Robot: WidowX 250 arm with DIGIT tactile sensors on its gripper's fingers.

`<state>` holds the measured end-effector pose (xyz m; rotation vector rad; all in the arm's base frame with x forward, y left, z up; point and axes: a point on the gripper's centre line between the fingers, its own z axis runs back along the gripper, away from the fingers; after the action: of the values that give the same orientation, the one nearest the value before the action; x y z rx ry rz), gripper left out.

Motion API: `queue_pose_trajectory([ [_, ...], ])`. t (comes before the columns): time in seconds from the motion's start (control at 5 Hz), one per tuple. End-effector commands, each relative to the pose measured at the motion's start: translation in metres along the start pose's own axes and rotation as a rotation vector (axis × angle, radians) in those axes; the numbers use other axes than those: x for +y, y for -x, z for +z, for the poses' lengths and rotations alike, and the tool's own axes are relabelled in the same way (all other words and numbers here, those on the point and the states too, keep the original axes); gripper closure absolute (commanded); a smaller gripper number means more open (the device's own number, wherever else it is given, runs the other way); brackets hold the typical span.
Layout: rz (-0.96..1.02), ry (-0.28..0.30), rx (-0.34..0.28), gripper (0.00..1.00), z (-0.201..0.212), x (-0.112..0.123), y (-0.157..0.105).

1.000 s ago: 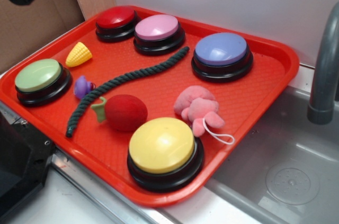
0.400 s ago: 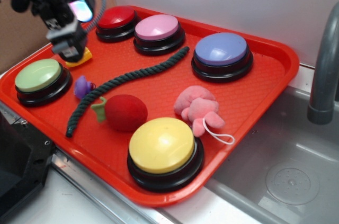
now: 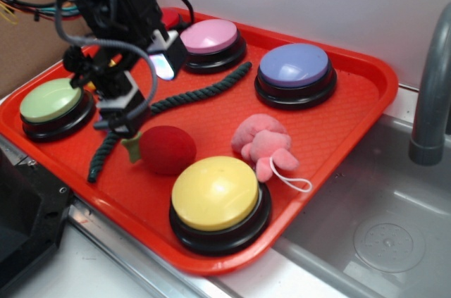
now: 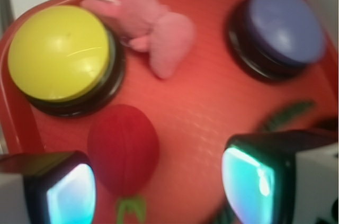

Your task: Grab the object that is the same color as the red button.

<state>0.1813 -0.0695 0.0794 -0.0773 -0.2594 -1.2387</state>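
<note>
Your gripper (image 3: pixel 134 97) hangs with its jaws spread wide and holding nothing, above the red tray (image 3: pixel 352 111), just over the stem end of the plush fruit (image 3: pixel 166 149). You see that fruit lying on the tray beside the yellow button (image 3: pixel 215 193), between the gripper's two fingers (image 4: pixel 63 189) in the wrist view. The red button (image 3: pixel 169 17) sits mostly hidden behind the arm at the tray's far corner.

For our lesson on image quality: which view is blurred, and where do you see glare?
Wrist view: soft and blurred throughout, with the gripper pads glowing cyan beside the red fruit. Exterior view: sharper, with soft highlights on the yellow button.
</note>
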Motion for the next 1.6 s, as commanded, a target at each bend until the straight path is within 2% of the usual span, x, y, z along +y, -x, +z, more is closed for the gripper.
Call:
queue_pose_trajectory([
  [0.0, -0.168, 0.124, -0.070, 0.00, -0.034, -0.010, -0.002],
  [0.2, -0.189, 0.193, -0.023, 0.00, -0.047, -0.011, 0.000],
  [0.4, -0.195, 0.196, 0.011, 0.00, -0.053, -0.012, -0.001],
  [0.6, -0.172, 0.171, 0.000, 1.00, -0.050, -0.011, 0.001],
  [0.8, -0.163, 0.154, 0.004, 1.00, -0.044, -0.009, 0.002],
  [1.0, -0.052, 0.154, 0.062, 1.00, -0.024, 0.001, 0.001],
  [1.2, 0.200, 0.143, 0.097, 1.00, -0.001, 0.015, 0.005],
  [1.4, 0.443, 0.085, 0.226, 1.00, 0.028, 0.029, 0.002],
])
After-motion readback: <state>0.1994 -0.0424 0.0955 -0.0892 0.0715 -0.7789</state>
